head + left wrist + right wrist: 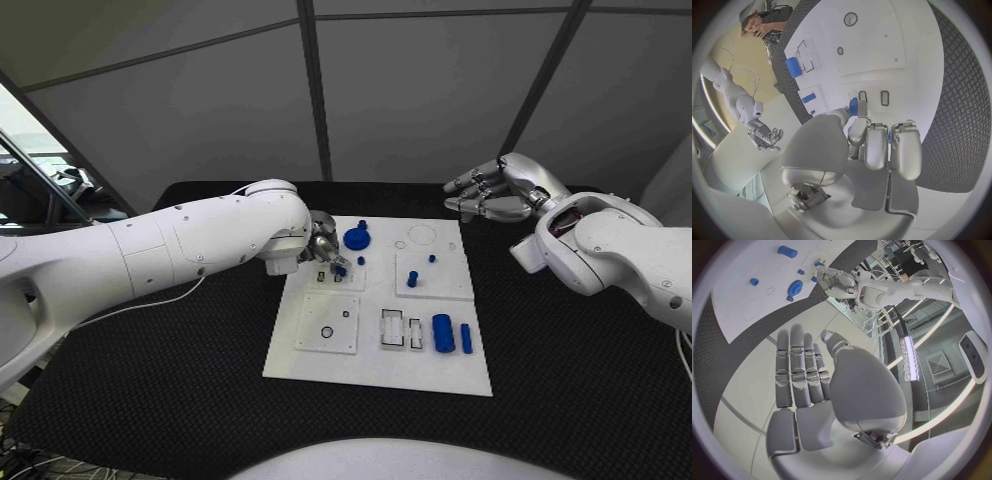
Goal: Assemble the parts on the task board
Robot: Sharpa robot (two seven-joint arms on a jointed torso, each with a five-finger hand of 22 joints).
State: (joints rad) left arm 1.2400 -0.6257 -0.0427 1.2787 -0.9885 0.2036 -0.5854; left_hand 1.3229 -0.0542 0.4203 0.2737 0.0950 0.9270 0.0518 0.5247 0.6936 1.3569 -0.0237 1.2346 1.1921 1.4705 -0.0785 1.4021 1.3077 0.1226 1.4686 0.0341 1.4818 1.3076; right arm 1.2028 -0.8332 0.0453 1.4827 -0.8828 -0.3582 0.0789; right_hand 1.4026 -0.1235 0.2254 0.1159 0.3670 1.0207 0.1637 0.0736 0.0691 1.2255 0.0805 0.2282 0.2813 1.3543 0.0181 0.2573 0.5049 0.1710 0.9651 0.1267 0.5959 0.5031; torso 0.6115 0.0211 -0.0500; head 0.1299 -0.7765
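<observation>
Near edge of task board (378, 375) bare; two blue cylinders (444, 333) lie side by side just beyond it, well apart from both hands. Left hand (320, 252) over board's far-left part, fingers curled, small blue part (854, 106) pinched at fingertips (859, 120), right above small slots. Blue disc (356, 238) just beside those fingers, blue peg (413, 279) a little further along the board. Right hand (490, 193) off board over black table (577, 350), fingers slightly curled and close together, holding nothing.
</observation>
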